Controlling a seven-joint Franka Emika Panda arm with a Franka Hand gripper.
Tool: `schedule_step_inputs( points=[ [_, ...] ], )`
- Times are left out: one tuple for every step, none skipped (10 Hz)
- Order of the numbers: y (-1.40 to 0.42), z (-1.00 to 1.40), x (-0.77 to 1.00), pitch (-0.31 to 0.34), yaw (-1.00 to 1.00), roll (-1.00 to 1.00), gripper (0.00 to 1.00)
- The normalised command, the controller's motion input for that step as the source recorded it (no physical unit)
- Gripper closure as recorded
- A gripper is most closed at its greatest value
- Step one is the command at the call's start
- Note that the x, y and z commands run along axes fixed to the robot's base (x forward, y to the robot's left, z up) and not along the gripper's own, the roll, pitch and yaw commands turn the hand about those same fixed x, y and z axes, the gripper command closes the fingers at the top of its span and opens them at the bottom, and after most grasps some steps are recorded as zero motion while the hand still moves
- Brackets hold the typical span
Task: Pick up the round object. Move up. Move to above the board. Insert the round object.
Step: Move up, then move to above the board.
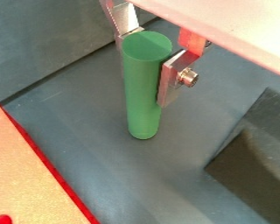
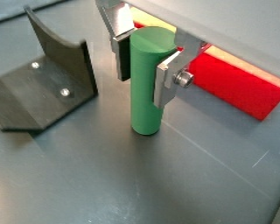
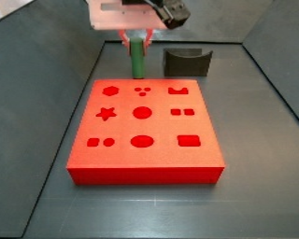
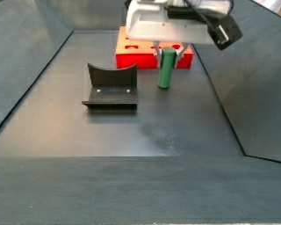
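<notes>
The round object, a green cylinder peg (image 3: 137, 58), stands upright on the grey floor just behind the far edge of the red board (image 3: 121, 128), which has shaped holes. My gripper (image 3: 138, 39) is closed on the peg's top. In both wrist views the silver fingers press the peg's upper sides, one on each side (image 1: 149, 61) (image 2: 145, 74). The peg (image 1: 143, 101) (image 2: 150, 96) has its base on the floor. The board's red edge shows in the wrist views (image 1: 39, 166) (image 2: 236, 83). In a side view the peg (image 4: 165, 70) stands in front of the board (image 4: 137, 54).
The fixture, a dark L-shaped bracket (image 3: 186, 63) (image 4: 110, 88) (image 2: 43, 83), stands on the floor beside the peg, a short gap away. Dark sloping walls enclose the floor on all sides.
</notes>
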Motion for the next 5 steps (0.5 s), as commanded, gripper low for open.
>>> schedule_step_inputs(
  points=[
    [0.03, 0.69, 0.01, 0.033, -0.04, -0.01, 1.00],
    [0.02, 0.61, 0.01, 0.039, -0.03, -0.02, 1.00],
    [0.01, 0.41, 0.00, 0.044, -0.03, -0.04, 1.00],
    [0.01, 0.25, -0.01, 0.043, -0.02, -0.05, 1.00],
    [-0.06, 1.00, 0.11, -0.102, 0.11, -0.01, 1.00]
  ],
)
